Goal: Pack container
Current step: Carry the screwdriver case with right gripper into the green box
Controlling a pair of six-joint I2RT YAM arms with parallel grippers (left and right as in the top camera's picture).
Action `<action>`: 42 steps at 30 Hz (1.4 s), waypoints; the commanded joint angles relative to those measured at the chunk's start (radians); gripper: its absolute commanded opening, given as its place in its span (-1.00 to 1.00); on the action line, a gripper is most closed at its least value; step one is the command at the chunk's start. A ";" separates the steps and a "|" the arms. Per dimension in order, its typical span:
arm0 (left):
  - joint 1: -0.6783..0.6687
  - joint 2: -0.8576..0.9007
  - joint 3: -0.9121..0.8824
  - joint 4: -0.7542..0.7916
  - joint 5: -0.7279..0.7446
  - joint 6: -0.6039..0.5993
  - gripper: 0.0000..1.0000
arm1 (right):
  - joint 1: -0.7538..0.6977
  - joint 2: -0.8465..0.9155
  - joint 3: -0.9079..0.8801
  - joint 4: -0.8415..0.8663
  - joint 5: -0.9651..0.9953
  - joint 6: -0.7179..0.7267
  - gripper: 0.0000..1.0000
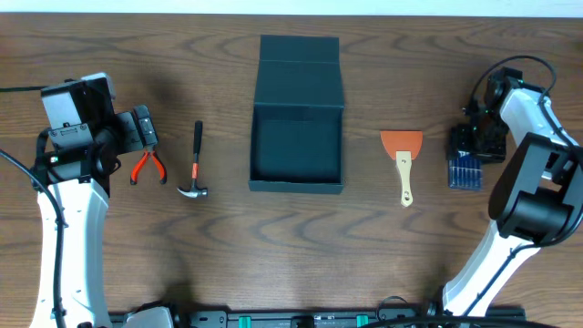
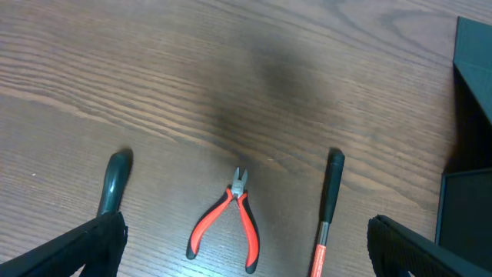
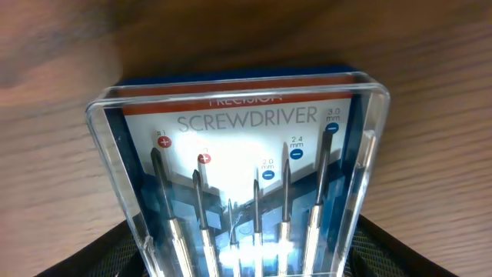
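Container [image 1: 297,146]: dark square box set at the middle of the wooden table [image 1: 291,246]; lid flap laid open on the far side; interior seen empty. Its edge is also seen at the right of the left wrist view [image 2: 470,208].
Hammer [image 1: 194,164]: laid just left of the container, head toward the near edge; black grip noted in the left wrist view [image 2: 329,192].
Pliers [image 1: 148,168] [image 2: 234,219]: red-handled, laid further left of the container, beyond the hammer.
Scraper [image 1: 403,164]: orange blade, wooden handle, laid right of the container.
Screwdriver set [image 1: 465,170]: clear case marked "PRECISION SCREWDRIVER" [image 3: 246,177], laid far right of the container, beyond the scraper.
Left gripper [image 1: 144,129]: held far left of the container, over the pliers; fingers spread wide, nothing held [image 2: 246,254].
Right gripper [image 1: 475,141]: placed at the screwdriver set, the case lying between its fingers [image 3: 246,258]; the case is clamped.
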 commanded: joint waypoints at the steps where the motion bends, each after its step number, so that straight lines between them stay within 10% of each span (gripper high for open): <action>1: 0.003 0.010 0.016 -0.002 0.006 0.009 0.97 | 0.073 0.022 0.074 -0.055 -0.106 0.021 -0.04; 13: 0.003 0.010 0.016 -0.002 0.006 0.009 0.97 | 0.438 -0.092 0.516 -0.186 -0.122 -0.128 -0.92; 24: 0.003 0.010 0.016 -0.002 0.006 0.009 0.97 | 0.813 -0.045 0.592 -0.079 -0.123 -0.470 -0.98; 42: 0.003 0.010 0.016 -0.002 0.006 0.009 0.97 | 0.850 0.064 0.585 -0.269 -0.238 -0.621 -0.98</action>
